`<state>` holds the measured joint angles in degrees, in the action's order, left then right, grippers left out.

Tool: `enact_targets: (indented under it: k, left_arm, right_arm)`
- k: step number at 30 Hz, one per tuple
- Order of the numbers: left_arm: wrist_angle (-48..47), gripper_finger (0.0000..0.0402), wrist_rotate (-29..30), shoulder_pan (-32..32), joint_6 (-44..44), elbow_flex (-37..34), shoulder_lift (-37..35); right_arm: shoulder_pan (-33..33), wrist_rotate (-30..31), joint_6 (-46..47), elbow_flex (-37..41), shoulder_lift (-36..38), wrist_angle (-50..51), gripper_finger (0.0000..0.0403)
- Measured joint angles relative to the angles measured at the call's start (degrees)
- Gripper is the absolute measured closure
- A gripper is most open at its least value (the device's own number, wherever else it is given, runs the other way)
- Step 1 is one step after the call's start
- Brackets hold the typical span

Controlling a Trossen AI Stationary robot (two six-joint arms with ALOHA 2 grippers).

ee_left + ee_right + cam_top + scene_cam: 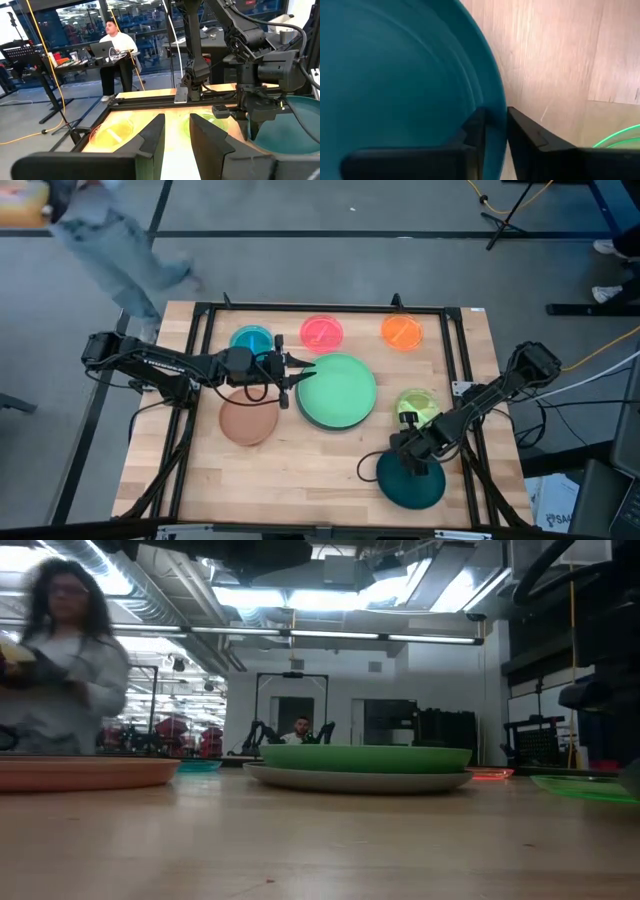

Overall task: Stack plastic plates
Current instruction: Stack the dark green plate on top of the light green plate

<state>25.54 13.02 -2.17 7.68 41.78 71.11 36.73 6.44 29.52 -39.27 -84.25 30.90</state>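
The mint green plate (340,392) lies on the grey plate (350,780) at the table's middle. The brown plate (247,421) sits to their left. Blue (251,340), pink (321,332) and orange (401,331) small plates line the far edge, and the lime plate (417,404) lies right of the stack. The dark teal plate (413,483) is near the near right corner. My left gripper (303,367) hovers open over the green plate's left edge, holding nothing (177,140). My right gripper (408,452) is closing on the teal plate. My right gripper (495,132) straddles the dark teal plate's rim (496,107), on the plate's far side. One finger (474,127) is inside the dish and the other (525,130) outside it. The fingers come from above. Whether the plate is lifted clear, I cannot tell.
Black metal rails (200,330) frame the wooden table along its left, far and right sides. Bare wood (300,470) lies between the brown and teal plates. A person (110,240) walks past the far left corner, and another (117,50) sits at a desk beyond.
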Motion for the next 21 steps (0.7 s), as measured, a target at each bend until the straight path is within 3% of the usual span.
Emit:
enact_targets:
  k: [6,10,21]
  left_arm:
    - [0.0,0.0319,0.0,0.0,0.0,0.0,0.0]
    - [0.0,0.0319,0.0,0.0,0.0,0.0,0.0]
    - [0.0,0.0319,0.0,0.0,0.0,0.0,0.0]
  right_arm:
    - [0.0,0.5,0.0,0.0,0.1,-0.2,0.0379]
    - [0.0,0.4,1.1,0.0,0.1,-0.2,0.0379]
    - [0.0,-1.3,3.2,-0.3,0.4,0.4,0.0278]
